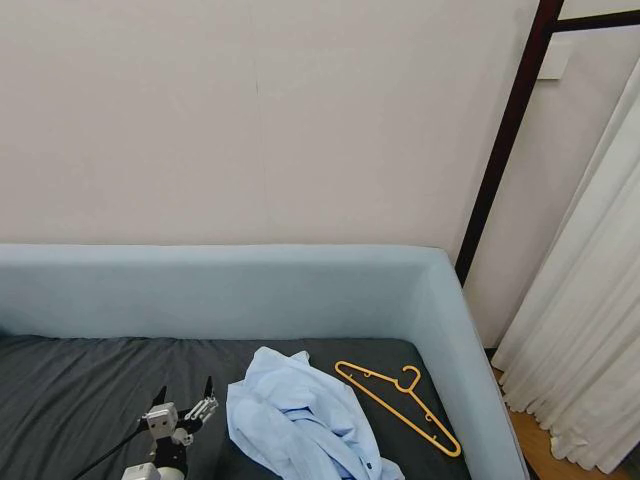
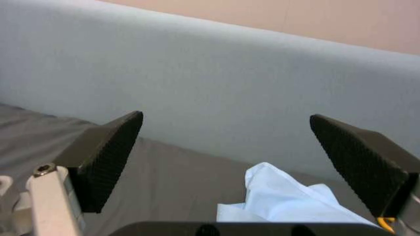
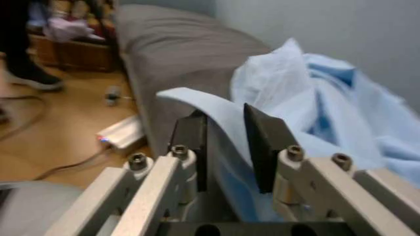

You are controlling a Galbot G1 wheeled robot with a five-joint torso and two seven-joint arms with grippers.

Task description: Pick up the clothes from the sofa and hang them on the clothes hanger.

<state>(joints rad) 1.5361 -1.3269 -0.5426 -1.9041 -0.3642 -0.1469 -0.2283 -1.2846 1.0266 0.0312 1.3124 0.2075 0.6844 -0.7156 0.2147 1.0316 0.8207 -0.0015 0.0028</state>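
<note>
Pale blue sofa (image 1: 220, 290) with a dark grey seat stands against a plain wall. The right tool (image 3: 225, 123) is opening around a fold of the light blue shirt (image 1: 295, 415), and the rest of the shirt lies crumpled on the seat beyond its fingers. The left tool (image 1: 185, 392) hovers released just beside the shirt, with the orange hanger (image 1: 398, 410) on the shirt's far side from it. The pickup step looks to be in hand. The next move calls for lifting the cloth clear of the seat without the fold slipping free.

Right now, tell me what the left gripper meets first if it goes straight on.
Probably the pale blue upholstered sofa backrest: the open left gripper aims at it, and the crumpled light blue shirt lies off to its right. Depth is unclear.
</note>
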